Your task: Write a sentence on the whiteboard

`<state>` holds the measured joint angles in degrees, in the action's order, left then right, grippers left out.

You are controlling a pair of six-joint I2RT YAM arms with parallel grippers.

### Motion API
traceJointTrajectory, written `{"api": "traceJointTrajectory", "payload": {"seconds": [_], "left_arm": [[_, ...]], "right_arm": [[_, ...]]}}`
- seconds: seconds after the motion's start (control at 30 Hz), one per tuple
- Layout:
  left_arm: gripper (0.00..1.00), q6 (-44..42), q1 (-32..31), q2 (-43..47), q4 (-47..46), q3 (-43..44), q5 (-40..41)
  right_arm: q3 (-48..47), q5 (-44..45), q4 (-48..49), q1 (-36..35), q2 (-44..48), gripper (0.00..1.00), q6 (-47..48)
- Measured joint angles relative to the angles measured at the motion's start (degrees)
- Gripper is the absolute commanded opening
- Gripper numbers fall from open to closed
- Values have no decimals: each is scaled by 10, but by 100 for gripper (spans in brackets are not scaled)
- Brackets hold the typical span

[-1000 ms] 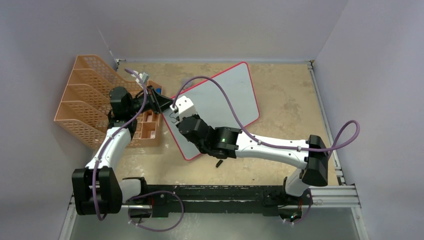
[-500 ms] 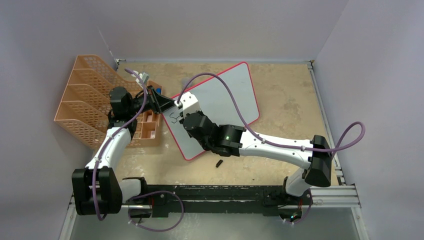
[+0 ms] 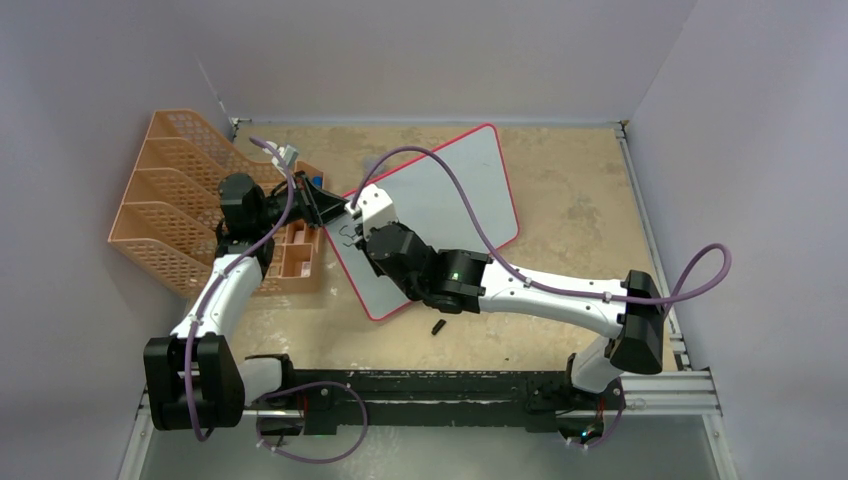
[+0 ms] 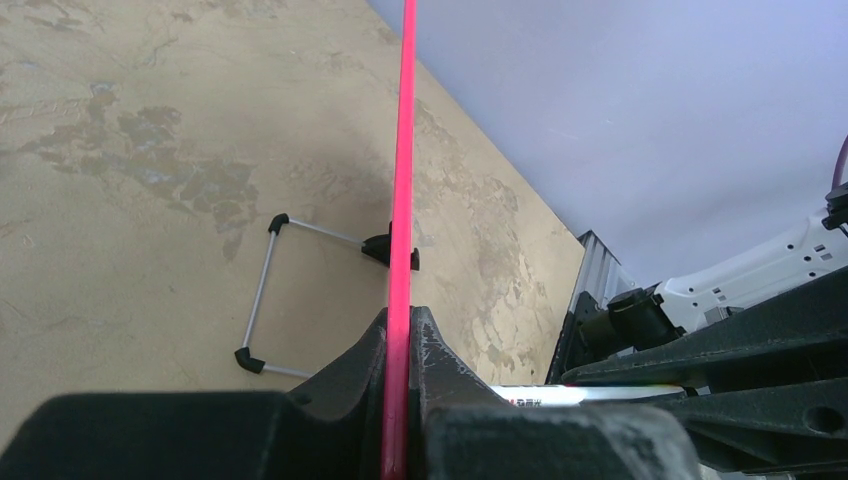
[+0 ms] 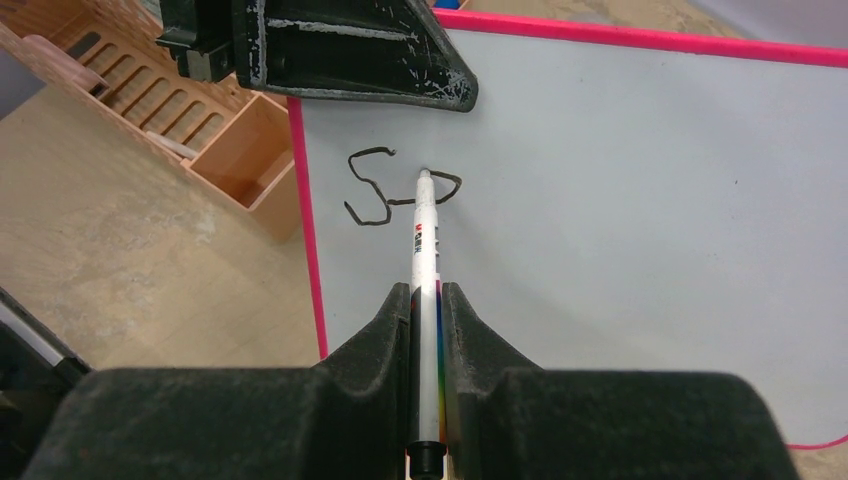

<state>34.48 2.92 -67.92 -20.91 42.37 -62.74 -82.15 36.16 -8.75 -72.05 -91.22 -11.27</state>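
Pressure must be light and even: right end effector [image 5: 427,300] grips the marker [image 5: 424,235], tip on the whiteboard [image 5: 620,200]; left end effector [image 4: 400,335] pinches its frame [image 4: 404,150] steady

One whiteboard [image 3: 450,190] is being shown, and two letters are being counted on it: an S [image 5: 371,179] and a part-formed one [image 5: 452,180]. One marker [image 5: 425,240], one left gripper [image 4: 400,340], one right gripper [image 5: 427,300], one rack [image 3: 170,200], one tray [image 3: 295,255], one wire stand [image 4: 262,290] and one small black piece [image 3: 438,326] are being seen.
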Motion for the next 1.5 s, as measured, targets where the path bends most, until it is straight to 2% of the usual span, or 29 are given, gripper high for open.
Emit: {"api": "traceJointTrajectory", "payload": {"seconds": [1.5], "left_arm": [[0, 0, 0, 0, 0, 0, -1]], "right_arm": [[0, -12, 0, 0, 5, 0, 2]]}}
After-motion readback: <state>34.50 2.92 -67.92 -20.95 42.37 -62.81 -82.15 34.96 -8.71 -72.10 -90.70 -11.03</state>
